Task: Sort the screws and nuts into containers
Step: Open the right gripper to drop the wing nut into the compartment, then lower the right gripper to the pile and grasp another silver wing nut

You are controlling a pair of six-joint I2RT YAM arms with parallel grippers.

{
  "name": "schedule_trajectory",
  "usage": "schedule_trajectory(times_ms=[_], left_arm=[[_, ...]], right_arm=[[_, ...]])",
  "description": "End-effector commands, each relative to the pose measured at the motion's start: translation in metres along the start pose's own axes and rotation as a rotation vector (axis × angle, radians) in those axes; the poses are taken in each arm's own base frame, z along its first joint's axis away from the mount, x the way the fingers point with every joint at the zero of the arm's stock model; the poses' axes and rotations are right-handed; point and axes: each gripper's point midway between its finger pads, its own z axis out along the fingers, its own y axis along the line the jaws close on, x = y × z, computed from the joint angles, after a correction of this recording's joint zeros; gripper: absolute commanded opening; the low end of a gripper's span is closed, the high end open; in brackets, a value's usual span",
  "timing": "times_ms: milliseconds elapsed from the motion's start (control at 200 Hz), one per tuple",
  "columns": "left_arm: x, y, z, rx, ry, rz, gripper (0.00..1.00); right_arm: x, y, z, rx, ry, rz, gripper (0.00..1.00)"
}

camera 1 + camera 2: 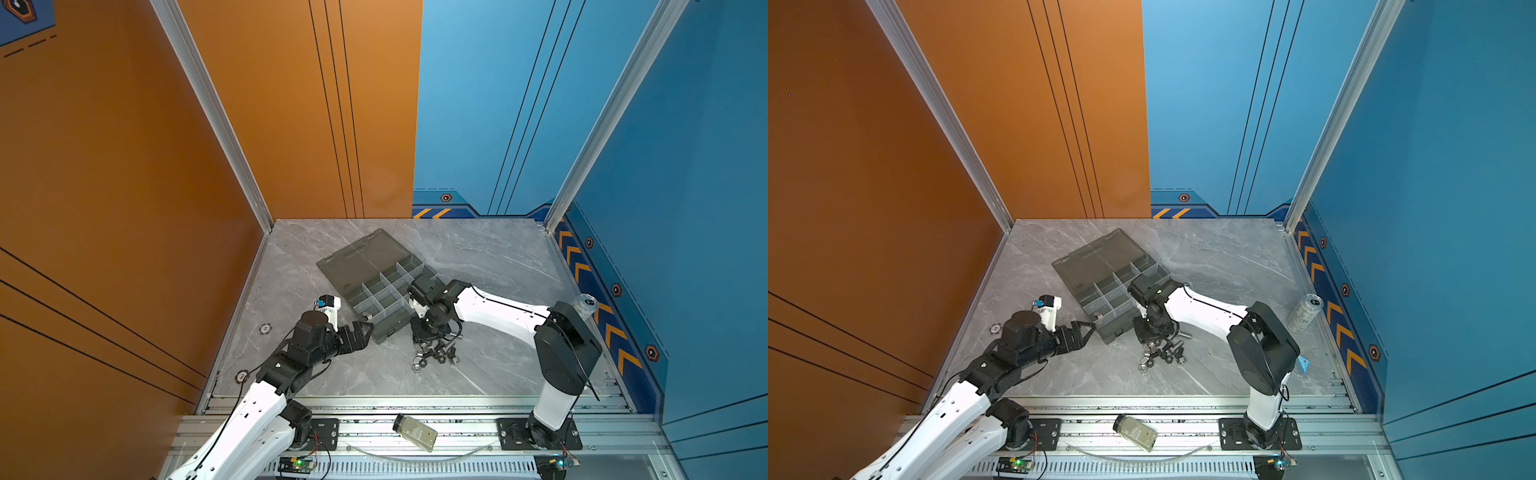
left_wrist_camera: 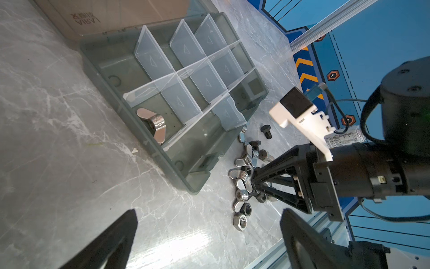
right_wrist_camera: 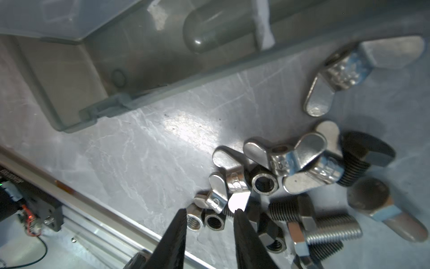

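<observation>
The right claw (image 3: 210, 210) is hanging narrowly apart astride two of the nuts (image 3: 195, 220), heaped with the screws (image 3: 325, 229) on the bench (image 3: 139, 144) just beside the containers (image 2: 167, 167); the left claw (image 2: 208, 213) is gaping wide nearby.

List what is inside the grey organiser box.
One silver wing nut lies in one cell of the organiser box. Other visible cells look empty; the dividers hide parts of their floors.
</observation>
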Motion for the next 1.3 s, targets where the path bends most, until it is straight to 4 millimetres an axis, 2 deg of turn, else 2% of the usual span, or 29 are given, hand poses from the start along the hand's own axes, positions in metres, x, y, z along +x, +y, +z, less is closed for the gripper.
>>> schedule_trajectory(times_ms=[0,280,380,566,586,636,811,1297], left_arm=[[-0.004,-0.007,0.001,0.022,-0.001,0.003,0.98],[-0.001,-0.007,0.004,0.019,0.007,0.008,0.98],[-0.002,-0.008,0.003,0.019,0.003,0.01,0.98],[-0.002,-0.008,0.004,0.019,0.007,0.016,0.98],[-0.001,-0.008,0.004,0.018,0.008,0.016,0.98],[-0.001,-0.007,0.004,0.016,0.01,0.016,0.98],[-0.001,-0.007,0.006,0.016,0.013,0.013,0.98],[-0.001,-0.007,0.01,0.015,0.022,0.01,0.98]], right_arm=[[-0.01,-0.02,-0.013,0.108,-0.085,0.054,0.36],[-0.044,-0.057,-0.009,0.154,-0.21,0.253,0.36],[-0.056,-0.061,-0.006,0.122,-0.262,0.317,0.36],[-0.069,-0.055,0.003,0.083,-0.292,0.338,0.36],[-0.075,-0.065,0.001,0.081,-0.304,0.364,0.36],[-0.079,-0.064,0.004,0.069,-0.312,0.366,0.36],[-0.079,-0.072,0.017,0.095,-0.3,0.385,0.36],[-0.078,-0.083,0.036,0.112,-0.295,0.407,0.36]])
